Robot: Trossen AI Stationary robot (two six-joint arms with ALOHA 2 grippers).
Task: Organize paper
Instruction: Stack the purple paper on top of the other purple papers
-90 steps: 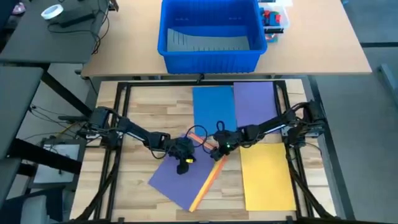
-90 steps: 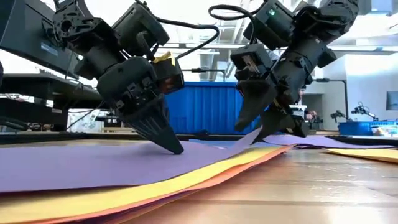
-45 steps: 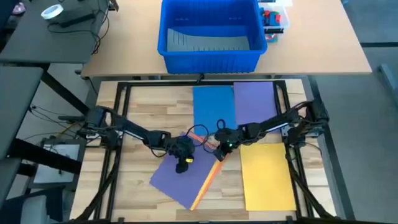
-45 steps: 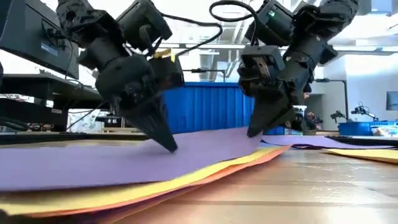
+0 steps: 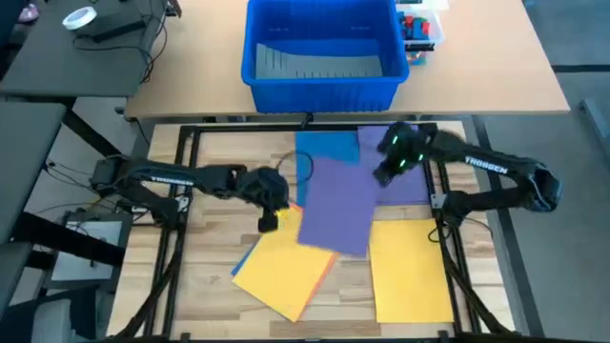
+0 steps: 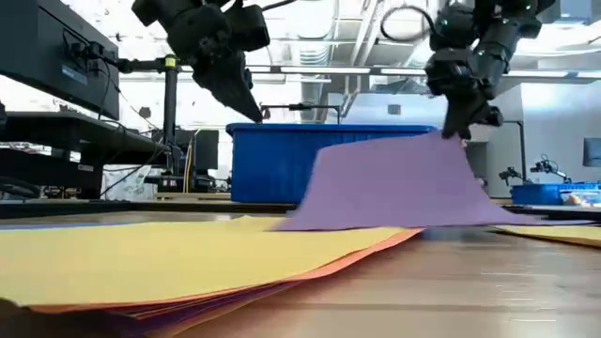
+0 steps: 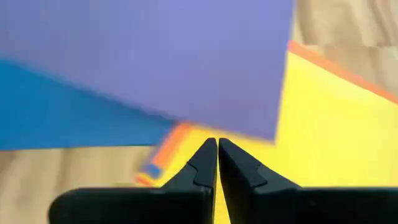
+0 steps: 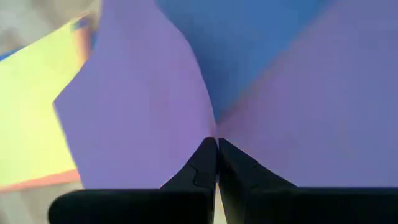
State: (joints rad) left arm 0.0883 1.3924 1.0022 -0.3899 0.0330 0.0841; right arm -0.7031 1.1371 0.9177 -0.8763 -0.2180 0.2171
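Purple paper sheet [image 5: 338, 203], thin and curved, hangs pinched in right gripper [image 5: 380, 175]; left gripper [image 5: 266, 223] closed.

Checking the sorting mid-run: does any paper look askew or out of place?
Yes. The stack with the yellow sheet on top lies rotated against the squared yellow and blue sheets; the right gripper holds a purple sheet by one corner, draped.

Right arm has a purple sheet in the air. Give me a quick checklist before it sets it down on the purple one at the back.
1. Right gripper shut on lifted purple sheet: ok.
2. One sheet only in its grip: cannot tell.
3. Left gripper shut, holding nothing, clear of the sheet: ok.
4. Back purple sheet lying flat: cannot tell, partly covered.
5. Lifted sheet's trailing edge clear of the yellow sheet: not ok, it overlaps.
6. Blue sheet beside the target undisturbed: cannot tell.
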